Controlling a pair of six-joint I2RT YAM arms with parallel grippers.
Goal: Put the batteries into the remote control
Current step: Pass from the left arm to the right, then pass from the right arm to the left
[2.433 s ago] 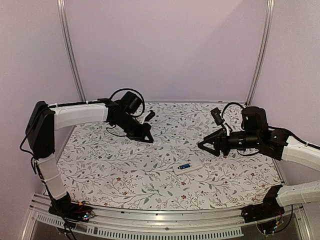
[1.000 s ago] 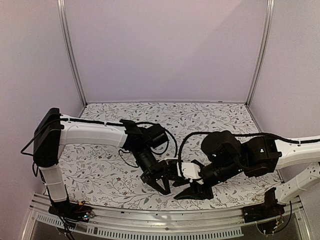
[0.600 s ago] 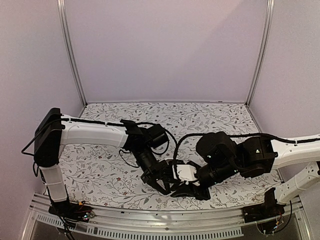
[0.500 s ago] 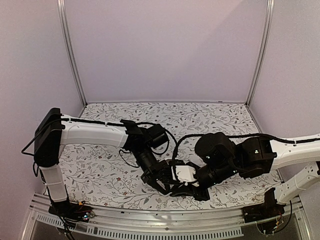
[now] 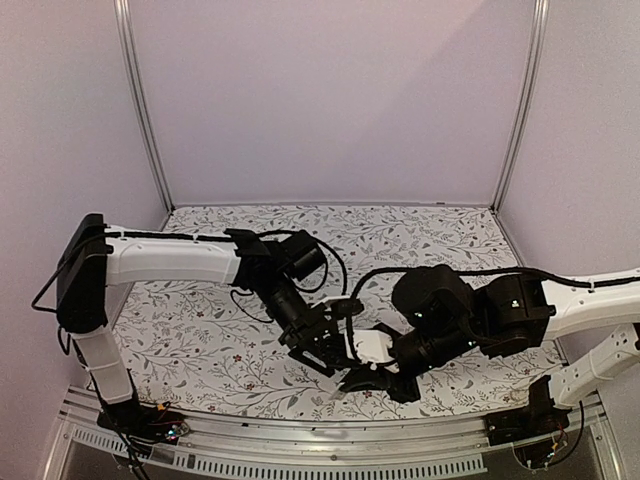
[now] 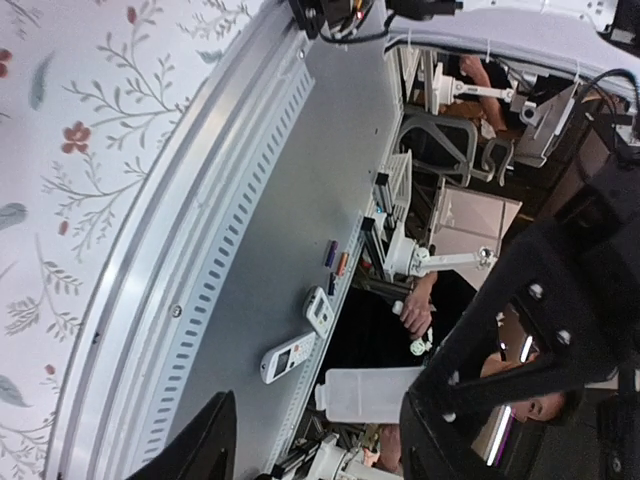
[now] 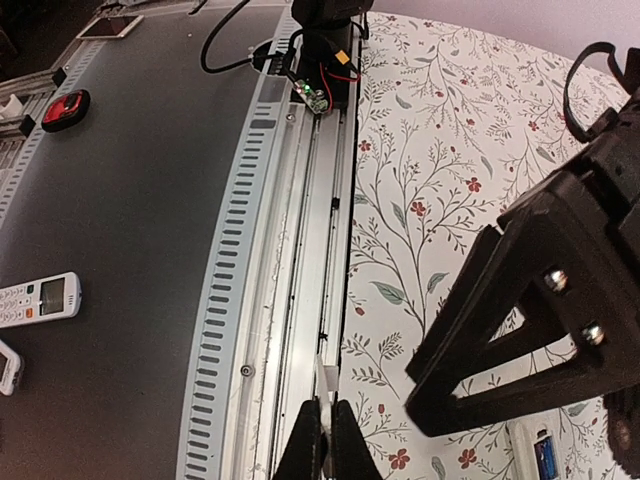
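I see left gripper point(image 6: 315, 425) — fingers apart, nothing between them | right gripper point(image 7: 321, 415) — pinched shut above the near rail point(image 7: 300, 220) | white remote point(image 5: 372, 346) between both arms

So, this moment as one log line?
left gripper: open, empty | right gripper: shut on thin white piece | remote control: on table

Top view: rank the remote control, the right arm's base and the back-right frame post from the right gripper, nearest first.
1. remote control, just beyond the right gripper.
2. right arm's base, near-right corner.
3. back-right frame post, far right corner.
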